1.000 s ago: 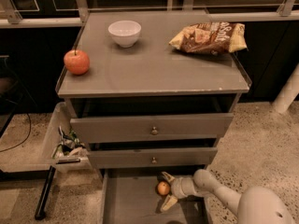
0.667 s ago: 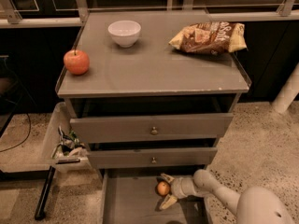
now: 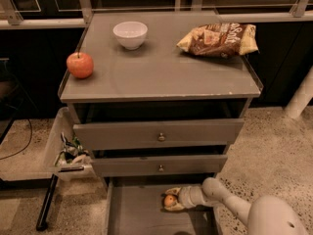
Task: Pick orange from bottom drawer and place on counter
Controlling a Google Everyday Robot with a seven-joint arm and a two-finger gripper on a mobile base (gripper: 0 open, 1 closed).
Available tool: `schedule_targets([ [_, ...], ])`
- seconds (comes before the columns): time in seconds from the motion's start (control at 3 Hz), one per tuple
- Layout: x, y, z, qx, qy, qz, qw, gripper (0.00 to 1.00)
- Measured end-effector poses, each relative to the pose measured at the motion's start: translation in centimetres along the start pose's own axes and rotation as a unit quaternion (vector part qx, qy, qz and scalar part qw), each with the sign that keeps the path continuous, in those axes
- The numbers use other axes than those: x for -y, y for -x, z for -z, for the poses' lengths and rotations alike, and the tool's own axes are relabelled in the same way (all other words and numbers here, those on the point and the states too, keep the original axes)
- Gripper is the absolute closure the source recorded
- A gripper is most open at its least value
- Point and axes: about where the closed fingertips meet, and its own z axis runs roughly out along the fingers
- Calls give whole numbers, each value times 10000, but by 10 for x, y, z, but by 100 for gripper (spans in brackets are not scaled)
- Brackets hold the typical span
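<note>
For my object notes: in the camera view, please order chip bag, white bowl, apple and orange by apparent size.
1. chip bag
2. white bowl
3. apple
4. orange, between the gripper's closing fingers, in the bottom drawer. Its distance from the camera differs, but it is clearly smallest.

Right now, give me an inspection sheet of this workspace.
Surface: counter, grey, carrying three loose items.
Job's things: orange in the open bottom drawer, between the gripper's closing fingers; not yet on the counter.
Clutter: apple front left, bowl at the back, chip bag back right.
Grippers: gripper down in the bottom drawer, closing on the orange.
Cables: thin dark cable on the floor, left.
Surroundings: bin with litter left of the cabinet; speckled floor.
</note>
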Motion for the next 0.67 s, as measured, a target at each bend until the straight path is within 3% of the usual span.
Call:
schedule_targets([
  [0.67,0,0,0,0,1,0,10000,100],
])
